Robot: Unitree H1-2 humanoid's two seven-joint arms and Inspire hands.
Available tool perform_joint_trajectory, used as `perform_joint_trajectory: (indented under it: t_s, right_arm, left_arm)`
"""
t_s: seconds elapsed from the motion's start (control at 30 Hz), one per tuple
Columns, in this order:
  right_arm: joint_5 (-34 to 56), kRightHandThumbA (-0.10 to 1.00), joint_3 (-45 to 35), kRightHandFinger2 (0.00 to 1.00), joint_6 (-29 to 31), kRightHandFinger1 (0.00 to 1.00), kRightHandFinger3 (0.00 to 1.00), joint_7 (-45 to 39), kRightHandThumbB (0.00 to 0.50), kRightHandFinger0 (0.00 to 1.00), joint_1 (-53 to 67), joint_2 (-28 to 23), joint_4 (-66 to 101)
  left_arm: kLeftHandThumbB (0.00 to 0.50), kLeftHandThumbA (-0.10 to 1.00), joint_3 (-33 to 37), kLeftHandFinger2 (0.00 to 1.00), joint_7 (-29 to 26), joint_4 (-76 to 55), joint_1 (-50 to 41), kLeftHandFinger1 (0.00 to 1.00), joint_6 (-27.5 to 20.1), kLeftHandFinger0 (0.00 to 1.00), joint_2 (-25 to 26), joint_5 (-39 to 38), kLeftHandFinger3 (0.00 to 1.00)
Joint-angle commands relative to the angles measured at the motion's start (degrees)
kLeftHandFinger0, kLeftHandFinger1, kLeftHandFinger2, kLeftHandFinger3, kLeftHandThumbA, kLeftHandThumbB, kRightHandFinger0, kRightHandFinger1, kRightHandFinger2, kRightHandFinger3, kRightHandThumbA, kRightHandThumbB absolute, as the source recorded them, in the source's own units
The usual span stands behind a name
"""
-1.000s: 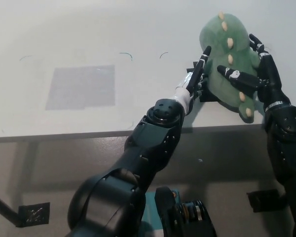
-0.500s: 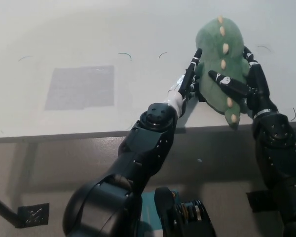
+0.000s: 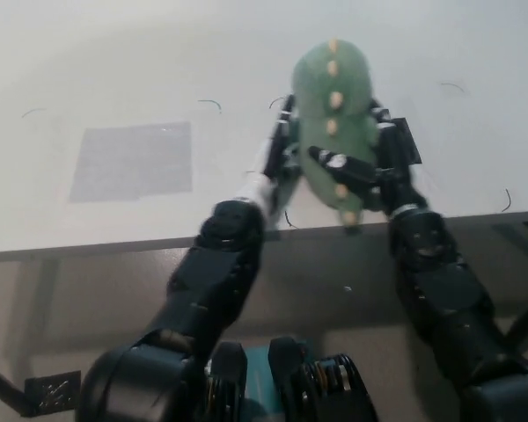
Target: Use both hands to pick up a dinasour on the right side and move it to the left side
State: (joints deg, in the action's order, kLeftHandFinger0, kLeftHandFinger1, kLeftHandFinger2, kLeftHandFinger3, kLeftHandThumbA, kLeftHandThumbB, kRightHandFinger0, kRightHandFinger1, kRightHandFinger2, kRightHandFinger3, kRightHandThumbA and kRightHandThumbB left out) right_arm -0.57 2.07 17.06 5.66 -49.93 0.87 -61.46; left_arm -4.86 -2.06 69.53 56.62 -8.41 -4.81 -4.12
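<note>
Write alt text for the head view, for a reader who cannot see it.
A green plush dinosaur with cream back spikes is clasped between the robot's two hands over a white table: the left hand presses its left flank, the right hand its right flank. A grey square patch lies on the table further left.

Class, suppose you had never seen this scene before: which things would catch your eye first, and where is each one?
First, the green plush dinosaur with cream spikes down its back, at the table's near edge, right of centre. It is clasped from both sides: the left hand presses its left flank and the black right hand wraps its right, one finger lying across the front. Further left, a grey square patch marks the white table.
</note>
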Motion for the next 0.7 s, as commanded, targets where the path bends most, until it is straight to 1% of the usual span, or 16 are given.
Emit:
perform_joint_trajectory:
  t_s: [0.0,0.07,0.1,0.13,0.17,0.23,0.3,0.37,0.4,0.43,0.47,0.5,0.57,0.6,0.63,0.67]
  right_arm:
    - [-2.4,1.00,2.9,1.00,-0.7,1.00,1.00,-0.9,0.095,1.00,-3.0,6.4,-2.6]
    - [-3.8,1.00,4.4,1.00,-0.3,1.00,1.00,0.1,0.079,1.00,-3.4,7.8,-2.7]
    - [-3.6,1.00,4.5,1.00,0.0,1.00,1.00,0.1,0.070,1.00,-3.4,8.0,-2.7]
    - [-3.4,1.00,4.7,1.00,1.3,1.00,1.00,0.0,0.052,1.00,-3.5,8.7,-2.8]
    - [-3.3,1.00,4.9,1.00,1.2,1.00,1.00,-0.1,0.062,1.00,-3.6,9.1,-3.0]
    - [-3.5,1.00,5.4,1.00,-0.1,1.00,1.00,0.2,0.064,1.00,-3.8,10.1,-2.8]
    - [-3.8,1.00,6.1,1.00,0.2,1.00,1.00,0.2,0.064,1.00,-4.0,10.5,-3.1]
    - [-3.4,1.00,6.1,1.00,0.6,1.00,1.00,0.0,0.051,1.00,-4.2,11.6,-3.5]
    - [-3.8,1.00,6.5,1.00,0.7,1.00,1.00,0.2,0.051,1.00,-4.2,11.9,-3.5]
    - [-3.8,1.00,6.7,1.00,0.7,1.00,1.00,0.2,0.051,1.00,-4.2,11.9,-3.5]
    - [-4.8,1.00,7.8,1.00,0.6,1.00,1.00,0.5,0.029,1.00,-4.2,12.4,-3.3]
    - [-5.2,1.00,8.4,1.00,1.0,1.00,1.00,0.3,0.026,1.00,-4.3,12.8,-3.5]
    - [-5.1,1.00,8.8,1.00,0.4,1.00,1.00,0.1,0.002,1.00,-4.0,13.0,-2.7]
    - [-5.2,1.00,8.9,1.00,0.3,1.00,1.00,0.3,0.000,1.00,-3.9,12.8,-2.4]
    - [-5.3,1.00,9.2,1.00,0.2,1.00,1.00,0.3,0.000,1.00,-3.9,13.1,-2.4]
    - [-5.3,1.00,9.3,1.00,0.0,1.00,1.00,0.3,0.002,1.00,-4.0,13.3,-2.4]
  left_arm:
    - [0.246,1.00,-1.6,1.00,0.1,-2.2,-1.7,1.00,-0.1,1.00,1.0,-1.8,1.00]
    - [0.201,1.00,-2.5,1.00,0.8,-4.9,-3.3,1.00,-0.8,1.00,1.8,-2.7,1.00]
    - [0.204,1.00,-2.6,1.00,0.9,-5.7,-3.7,1.00,-0.8,1.00,1.9,-2.7,1.00]
    - [0.216,1.00,-2.9,1.00,1.8,-7.1,-4.4,1.00,-0.9,1.00,2.5,-3.1,1.00]
    - [0.229,1.00,-3.2,1.00,1.6,-8.2,-4.9,1.00,-0.6,1.00,2.6,-3.4,1.00]
    - [0.225,1.00,-3.1,1.00,1.3,-11.1,-6.6,1.00,-1.7,1.00,3.4,-3.0,1.00]
    - [0.228,1.00,-3.2,1.00,1.2,-13.4,-7.8,1.00,-0.5,1.00,3.6,-3.3,1.00]
    - [0.181,1.00,-3.1,1.00,2.2,-17.4,-10.3,1.00,-0.3,1.00,4.4,-3.5,1.00]
    - [0.167,1.00,-2.9,1.00,2.0,-18.7,-11.2,1.00,-0.8,1.00,4.6,-3.2,1.00]
    - [0.165,1.00,-2.9,1.00,1.9,-19.3,-11.5,1.00,-0.7,1.00,4.5,-3.3,1.00]
    - [0.127,1.00,-2.9,1.00,2.6,-21.0,-13.0,1.00,-1.8,1.00,5.2,-3.5,1.00]
    - [0.126,1.00,-3.0,1.00,3.1,-22.3,-13.9,1.00,-1.9,1.00,5.5,-3.8,1.00]
    - [0.136,1.00,-2.6,1.00,2.9,-22.7,-14.6,1.00,-3.6,1.00,5.9,-3.1,1.00]
    - [0.138,1.00,-2.5,1.00,3.0,-22.7,-14.7,1.00,-3.8,1.00,5.8,-3.2,1.00]
    - [0.161,1.00,-2.6,1.00,3.1,-23.7,-15.2,1.00,-3.4,1.00,6.0,-3.4,1.00]
    - [0.156,1.00,-2.6,1.00,3.6,-24.5,-15.6,1.00,-3.2,1.00,6.3,-3.7,1.00]
